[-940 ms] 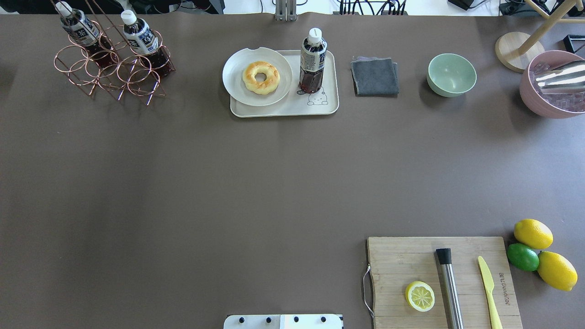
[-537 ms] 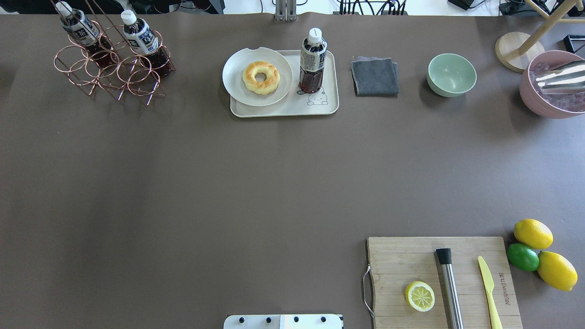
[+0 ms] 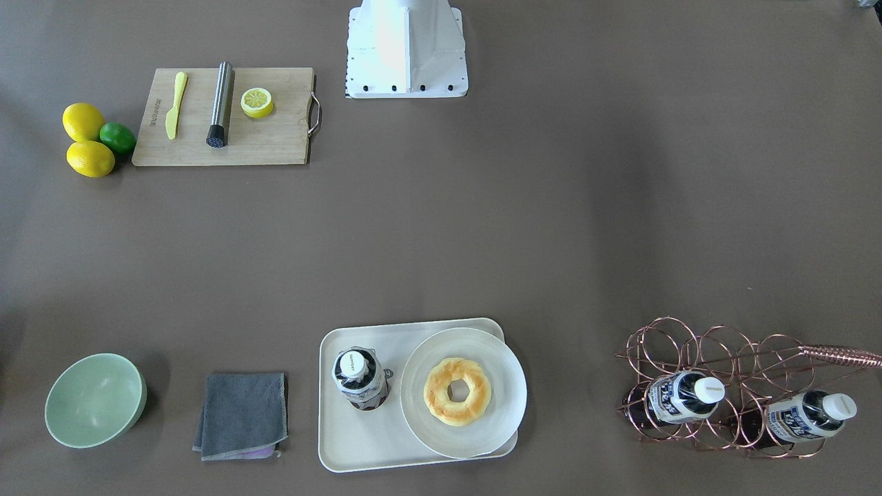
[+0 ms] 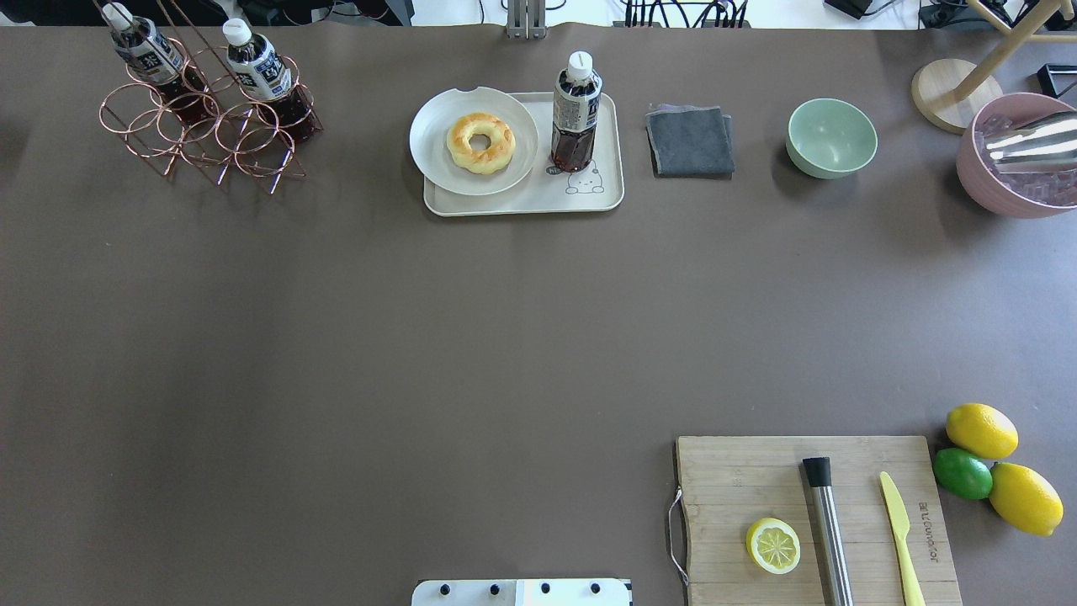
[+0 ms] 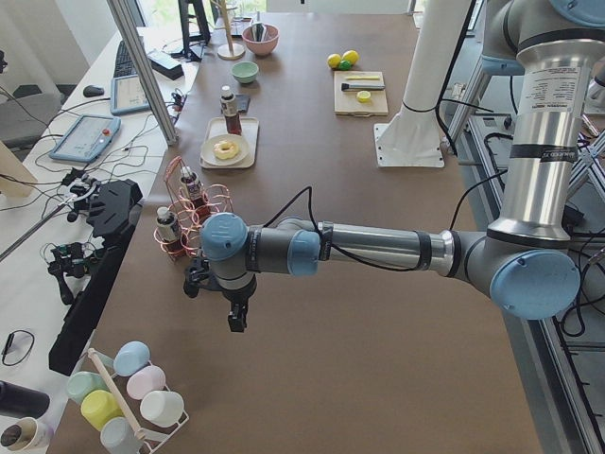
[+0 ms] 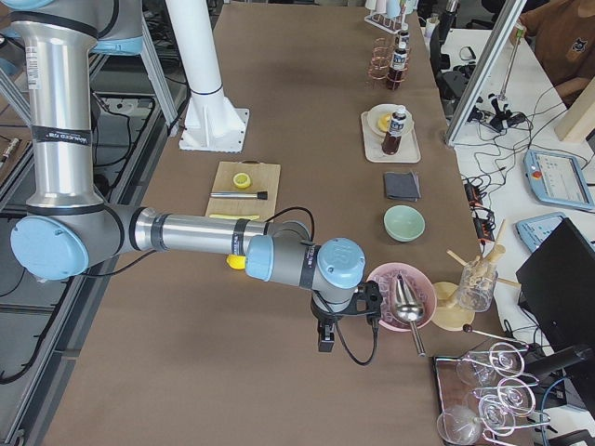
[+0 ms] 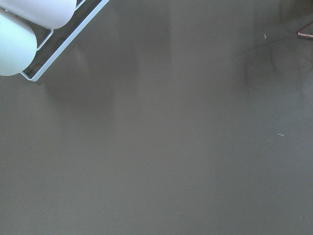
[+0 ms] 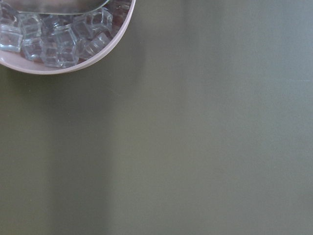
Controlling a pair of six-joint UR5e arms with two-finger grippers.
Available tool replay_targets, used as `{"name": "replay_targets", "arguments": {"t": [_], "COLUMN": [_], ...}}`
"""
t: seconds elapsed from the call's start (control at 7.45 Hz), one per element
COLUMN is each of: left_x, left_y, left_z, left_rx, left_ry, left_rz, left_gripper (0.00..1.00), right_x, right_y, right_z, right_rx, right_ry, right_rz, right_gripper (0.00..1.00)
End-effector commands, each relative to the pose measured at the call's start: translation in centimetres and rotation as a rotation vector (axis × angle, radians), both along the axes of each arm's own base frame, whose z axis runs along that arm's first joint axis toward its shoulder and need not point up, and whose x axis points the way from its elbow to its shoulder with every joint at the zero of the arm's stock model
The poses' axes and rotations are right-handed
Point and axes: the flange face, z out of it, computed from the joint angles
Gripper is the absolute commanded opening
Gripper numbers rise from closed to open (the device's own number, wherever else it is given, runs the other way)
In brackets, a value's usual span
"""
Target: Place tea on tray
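A brown-covered table fills the front-facing view. Low in the frame, the tea stands upright on the tray, just beside a plate. Overhead, at upper centre, the placing looks done, and any further move should probably keep wide of the bottle's cap. From the side cameras, the left gripper and right gripper hang near opposite table ends, but whether they are parted or closed cannot be told. The wrist cameras show mostly tabletop and no fingers.
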Motion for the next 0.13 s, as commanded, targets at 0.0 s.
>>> {"name": "replay_targets", "arguments": {"t": [0.0], "left_x": [-0.01], "left_y": [0.07], "left_z": [0.16], "left_rx": [-0.003], "left_ry": [-0.002], "left_rz": [0.0], "left_gripper": [0.98], "right_x": [0.01], "right_y": [-0.04], "right_z": [-0.07], "right_rx": [0.002], "right_ry": [0.0], "right_rz": [0.0], "right_gripper": [1.0]}}
